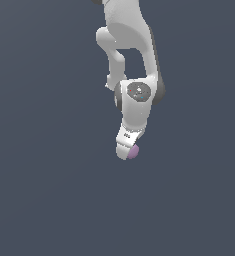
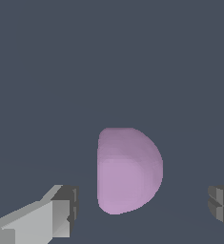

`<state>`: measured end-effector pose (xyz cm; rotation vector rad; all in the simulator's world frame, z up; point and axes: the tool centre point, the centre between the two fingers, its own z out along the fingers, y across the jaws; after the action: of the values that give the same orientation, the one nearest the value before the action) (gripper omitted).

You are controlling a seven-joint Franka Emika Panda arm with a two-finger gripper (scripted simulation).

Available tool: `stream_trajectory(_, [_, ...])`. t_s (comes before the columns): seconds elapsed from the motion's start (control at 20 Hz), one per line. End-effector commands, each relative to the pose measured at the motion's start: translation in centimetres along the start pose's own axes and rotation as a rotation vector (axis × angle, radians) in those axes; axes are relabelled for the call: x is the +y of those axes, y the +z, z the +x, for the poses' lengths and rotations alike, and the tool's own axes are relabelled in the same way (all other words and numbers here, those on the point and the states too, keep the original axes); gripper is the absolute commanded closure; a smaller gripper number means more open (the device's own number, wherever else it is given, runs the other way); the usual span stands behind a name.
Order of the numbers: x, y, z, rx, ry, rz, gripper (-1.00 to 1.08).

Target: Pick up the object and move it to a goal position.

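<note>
The lilac ball (image 2: 128, 170) lies on the dark grey surface. In the wrist view it sits between my two fingertips, with a gap on each side, so the fingers do not touch it. One finger (image 2: 61, 212) is closer to it than the other finger (image 2: 222, 204). My gripper (image 2: 142, 209) is open. In the exterior view the white gripper (image 1: 125, 150) is low over the ball (image 1: 134, 152), which peeks out at its lower edge on the exterior view's right; most of the ball is hidden by the hand.
The white arm (image 1: 134, 60) reaches down from the top of the exterior view. The flat dark grey surface (image 1: 44, 190) spreads all around with nothing else on it in view.
</note>
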<state>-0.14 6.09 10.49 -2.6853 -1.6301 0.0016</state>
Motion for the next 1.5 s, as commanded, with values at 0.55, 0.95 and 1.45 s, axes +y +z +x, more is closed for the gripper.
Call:
stream_trajectory(0.55, [-0.1,3.5,0.0,0.001,-0.008,0.000,-0.92])
stream_trajectory(0.95, [0.0,5.0,0.1,0.001,-0.009,-0.001,1.08])
stream_trajectory(1.45, [0.0,4.9,0.1,0.001,-0.009,-0.002,1.08])
